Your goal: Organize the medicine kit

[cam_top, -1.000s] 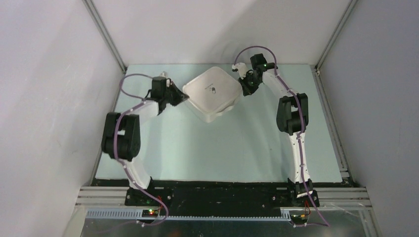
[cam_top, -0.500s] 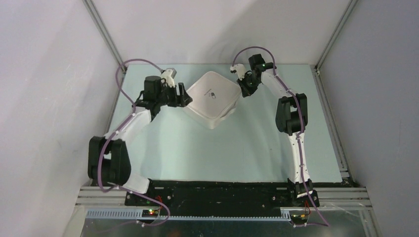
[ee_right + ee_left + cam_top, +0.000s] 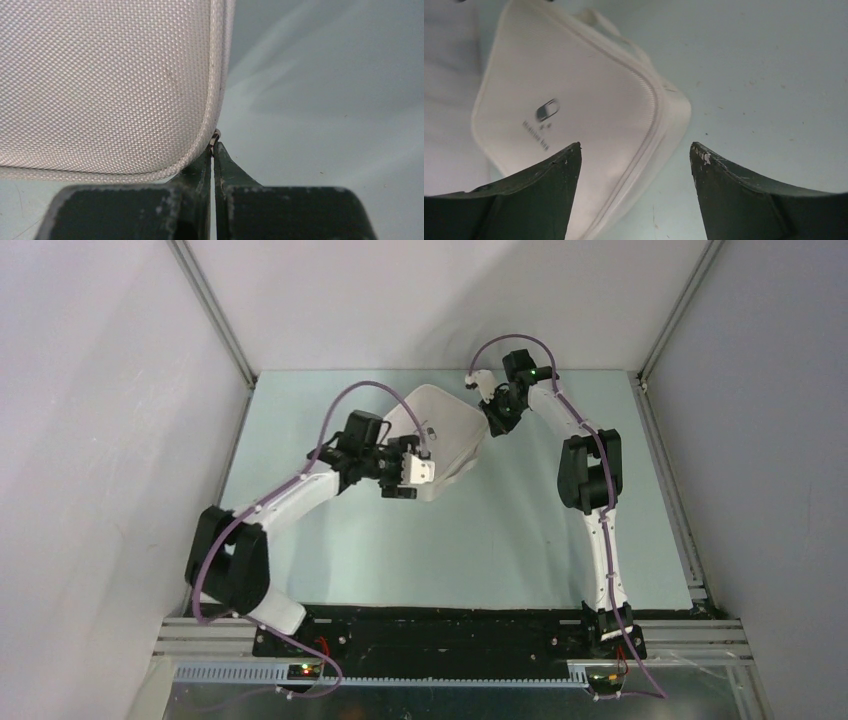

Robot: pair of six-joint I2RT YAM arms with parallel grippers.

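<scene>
The medicine kit (image 3: 450, 425) is a white rounded-square zip case lying closed at the back middle of the table, with a small dark pill logo (image 3: 547, 109) on its lid. My left gripper (image 3: 405, 478) hovers over the kit's near left corner. In the left wrist view this gripper (image 3: 634, 147) is open, and the kit's (image 3: 574, 100) zipped corner lies below the gap, touching neither finger. My right gripper (image 3: 492, 416) is at the kit's far right corner. In the right wrist view it (image 3: 214, 150) is shut on the small metal zip pull (image 3: 215, 136) beside the woven lid (image 3: 110, 75).
The pale green tabletop (image 3: 450, 540) is walled by white panels at the back and on both sides. A black rail (image 3: 450, 625) with both arm bases runs along the near edge. A fabric loop (image 3: 596, 19) sticks out of the kit's near right side.
My left gripper has opened and let go of the kit's left corner, then swung round to hover over its near corner. The right gripper has stayed shut at the far right corner.
</scene>
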